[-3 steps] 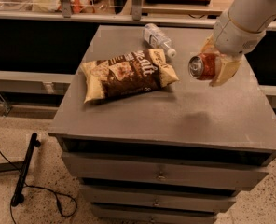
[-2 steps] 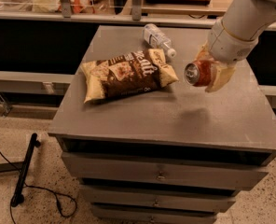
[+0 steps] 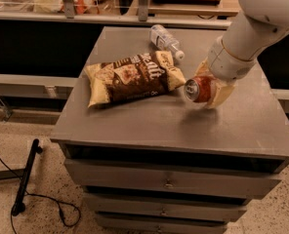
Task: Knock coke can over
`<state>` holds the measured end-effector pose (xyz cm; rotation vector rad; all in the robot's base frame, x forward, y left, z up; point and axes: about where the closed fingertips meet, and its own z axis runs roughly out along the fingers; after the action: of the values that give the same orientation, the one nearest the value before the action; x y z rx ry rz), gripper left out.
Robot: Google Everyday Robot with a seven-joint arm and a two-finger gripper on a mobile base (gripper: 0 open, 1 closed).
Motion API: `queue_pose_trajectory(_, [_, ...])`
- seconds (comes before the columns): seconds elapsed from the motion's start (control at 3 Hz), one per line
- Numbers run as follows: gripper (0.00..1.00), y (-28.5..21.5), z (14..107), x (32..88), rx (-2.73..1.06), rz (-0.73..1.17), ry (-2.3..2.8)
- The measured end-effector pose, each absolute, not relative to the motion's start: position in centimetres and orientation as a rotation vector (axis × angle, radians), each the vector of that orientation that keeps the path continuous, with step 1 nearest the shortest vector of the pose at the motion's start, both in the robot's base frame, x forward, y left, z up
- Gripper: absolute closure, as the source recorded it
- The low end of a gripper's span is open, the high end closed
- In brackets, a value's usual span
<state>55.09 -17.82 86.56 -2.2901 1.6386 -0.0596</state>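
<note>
You'll find the coke can [image 3: 197, 90] right of the bench's middle, lying over on its side with its long axis close to level; its silver top points left and a little toward the camera, at the right end of the chip bag [image 3: 132, 77], which it sits just beside without touching. The end effector [image 3: 209, 86] is clamped on the coke can, one cream finger above and behind it and another finger [image 3: 221, 94] below and to its right. The can's base and most of its red wall are hidden between them, so you cannot read the script; a soft shadow lies on the bench [image 3: 134, 126] beneath, and you cannot tell whether the can rests on the surface or hangs just above it. The white arm [image 3: 252, 33] comes in from the upper right and is cut off by the frame's edge. Compared with a second ago, the can has come down and to the left, nearer the chip bag, and its top faces you more squarely. The water bottle [image 3: 165, 39] lies on its side behind the bag, near the bench's far edge. Drawers [image 3: 169, 182] sit under the top.
</note>
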Motion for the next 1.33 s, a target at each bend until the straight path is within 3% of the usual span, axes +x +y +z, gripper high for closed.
queue_pose_trajectory(0.33, [0.82,-17.57,85.75,55.12,-2.285,-0.065,1.640])
queue_pose_trajectory(1.33, [0.13,-17.76,85.60,55.12,-2.289,-0.091,1.657])
